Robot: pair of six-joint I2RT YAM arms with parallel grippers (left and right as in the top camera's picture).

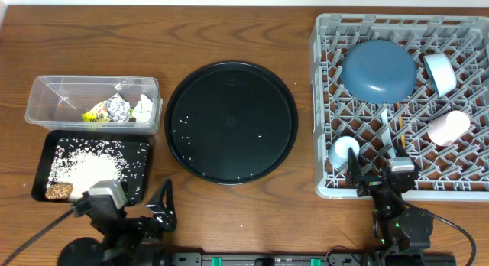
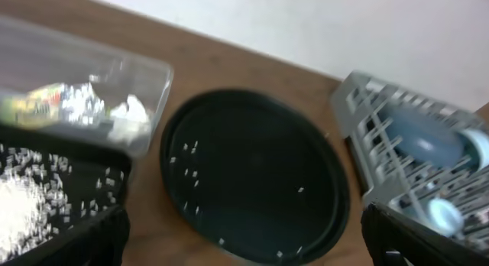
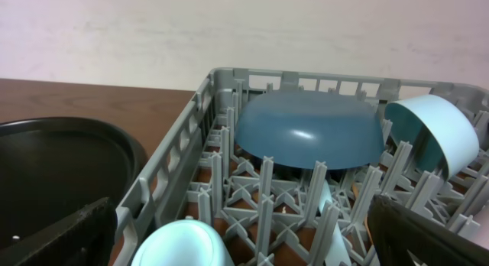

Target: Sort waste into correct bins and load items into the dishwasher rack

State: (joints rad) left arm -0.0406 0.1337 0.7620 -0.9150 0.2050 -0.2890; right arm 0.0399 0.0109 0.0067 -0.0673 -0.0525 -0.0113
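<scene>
As both arms sit low, stray rice looks like my last job.
Left gripper [image 2: 244,243], fingers spread empty, is nearer: loose white rice grains [image 2: 191,148] dot the round black tray [image 2: 263,136] ahead-right of it; right gripper [image 3: 248,239], also spread, faces the dishwasher rack [image 3: 321,84].

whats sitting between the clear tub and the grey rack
The large round black tray lies between the clear tub and the grey rack, touching neither. The overhead view shows it best.
</scene>
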